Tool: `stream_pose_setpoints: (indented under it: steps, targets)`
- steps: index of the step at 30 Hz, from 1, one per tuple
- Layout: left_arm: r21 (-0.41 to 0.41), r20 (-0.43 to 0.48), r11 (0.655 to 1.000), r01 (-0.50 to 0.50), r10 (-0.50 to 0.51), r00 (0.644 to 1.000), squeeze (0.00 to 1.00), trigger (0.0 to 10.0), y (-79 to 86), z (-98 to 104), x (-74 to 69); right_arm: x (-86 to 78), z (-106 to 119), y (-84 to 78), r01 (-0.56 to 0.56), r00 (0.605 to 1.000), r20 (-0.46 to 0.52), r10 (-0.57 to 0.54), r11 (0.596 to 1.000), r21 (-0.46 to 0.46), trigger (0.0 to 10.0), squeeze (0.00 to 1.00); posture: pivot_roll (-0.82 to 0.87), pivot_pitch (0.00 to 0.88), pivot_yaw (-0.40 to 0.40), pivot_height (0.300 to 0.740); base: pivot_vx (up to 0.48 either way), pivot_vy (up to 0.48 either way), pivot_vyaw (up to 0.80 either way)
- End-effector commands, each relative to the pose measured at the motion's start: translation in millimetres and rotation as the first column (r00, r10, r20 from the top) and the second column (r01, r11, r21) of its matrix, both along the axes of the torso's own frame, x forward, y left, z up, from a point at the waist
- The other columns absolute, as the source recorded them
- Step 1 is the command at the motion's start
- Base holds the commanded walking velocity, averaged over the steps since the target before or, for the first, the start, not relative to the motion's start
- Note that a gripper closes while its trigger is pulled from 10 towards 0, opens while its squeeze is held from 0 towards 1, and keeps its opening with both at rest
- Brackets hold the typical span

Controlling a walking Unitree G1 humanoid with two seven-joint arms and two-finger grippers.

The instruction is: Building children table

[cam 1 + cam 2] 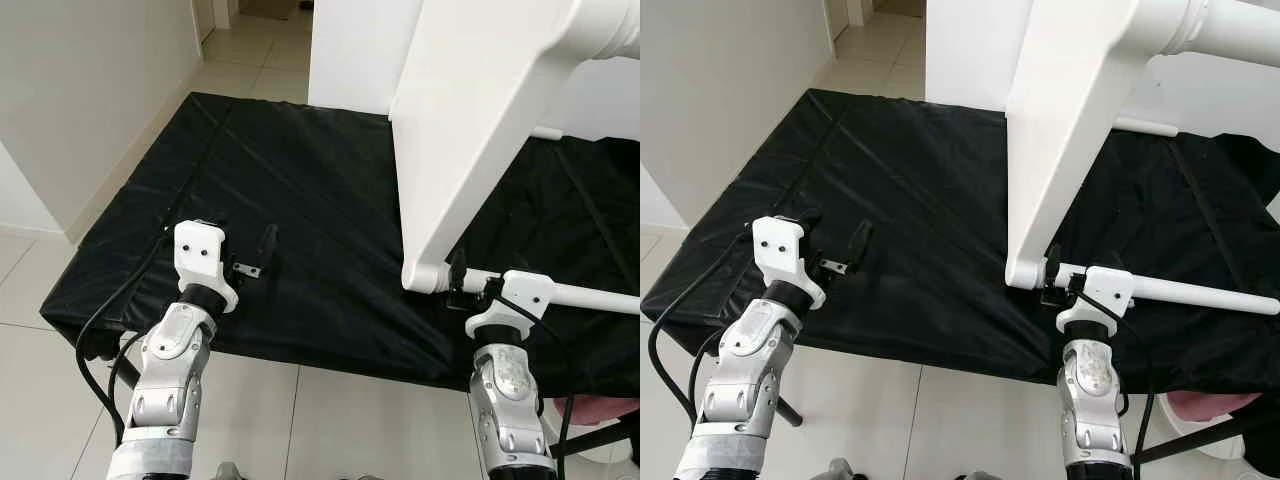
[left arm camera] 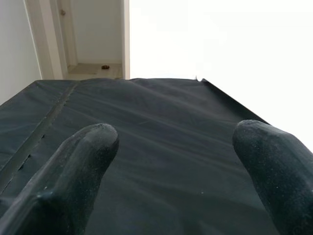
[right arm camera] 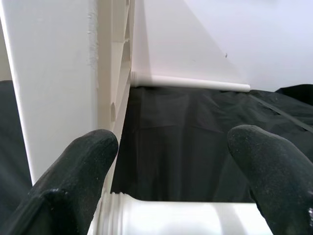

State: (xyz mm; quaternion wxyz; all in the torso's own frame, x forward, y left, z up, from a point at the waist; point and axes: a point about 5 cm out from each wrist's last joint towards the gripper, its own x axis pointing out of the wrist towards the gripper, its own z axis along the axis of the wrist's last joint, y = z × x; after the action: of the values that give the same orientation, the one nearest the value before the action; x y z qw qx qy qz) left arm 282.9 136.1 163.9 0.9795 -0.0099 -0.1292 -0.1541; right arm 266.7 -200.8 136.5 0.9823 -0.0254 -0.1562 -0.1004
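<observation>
The white table panel (image 1: 470,120) runs off the top edge toward one o'clock, so its upper part is cut away — the round leg (image 1: 590,297) at three o'clock likewise leaves the right edge. The right gripper (image 1: 462,283) sits partly behind its own white wrist housing. A pink thing (image 1: 1210,405) at five o'clock is half cut off and too little shows to name it. In the left wrist view the panel is washed out to blank white.

A black-covered platform (image 1: 300,180) on pale floor tiles (image 1: 330,420) carries the white table tabletop (image 1: 480,120) on edge.
</observation>
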Motion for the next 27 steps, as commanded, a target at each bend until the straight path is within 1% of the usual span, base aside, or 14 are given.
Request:
stream_pose_setpoints:
  steps: [1, 9, 15, 19, 23, 27]
  targets:
    - [-0.017, -0.017, 0.998, -0.059, 0.059, 0.998, 0.0, 10.0, 2.9, -2.6, 0.5, 0.7, -1.0, 0.2, -0.005, 1.0, -0.005, 0.005, 1.0, -0.003, 10.0, 0.0, -0.06, 0.046, -0.03, 0.74, 0.0, 0.0, 0.0]
    - [-0.008, -0.017, 0.997, -0.075, 0.075, 0.997, 0.0, 10.0, 3.2, -3.1, 2.5, 2.4, 1.8, -2.5, -0.002, 1.0, 0.001, 0.002, 1.0, -0.014, 10.0, 0.0, -0.07, 0.05, -0.035, 0.74, 0.0, 0.0, 0.0]
    - [0.027, 0.0, 0.998, -0.064, 0.064, 0.998, 0.0, 10.0, 2.3, -0.8, 2.3, 4.9, 2.9, 3.0, -0.024, 1.0, 0.003, 0.024, 1.0, -0.018, 10.0, 0.0, -0.06, 0.057, -0.038, 0.74, 0.0, 0.0, 0.0]
    - [0.031, 0.001, 0.997, -0.065, 0.065, 0.998, 0.0, 10.0, 2.7, -0.8, 1.3, 5.2, 4.0, 4.7, -0.035, 0.999, 0.003, 0.035, 0.999, -0.024, 10.0, 0.0, -0.06, 0.063, -0.039, 0.74, 0.0, 0.0, 0.0]
    - [0.058, -0.001, 0.997, -0.057, 0.057, 0.998, 0.0, 10.0, 1.5, -3.6, -1.0, 3.6, 4.3, 10.9, -0.058, 0.998, 0.008, 0.059, 0.998, -0.024, 10.0, 0.0, 0.0, 0.074, -0.02, 0.74, 0.0, 0.0, 0.0]
    - [0.064, -0.002, 0.997, -0.051, 0.051, 0.999, 0.0, 10.0, 2.2, -2.9, -2.2, 2.8, 2.6, 13.9, -0.066, 0.998, 0.003, 0.067, 0.998, -0.02, 10.0, 0.0, 0.01, 0.077, -0.023, 0.74, 0.0, 0.0, 0.0]
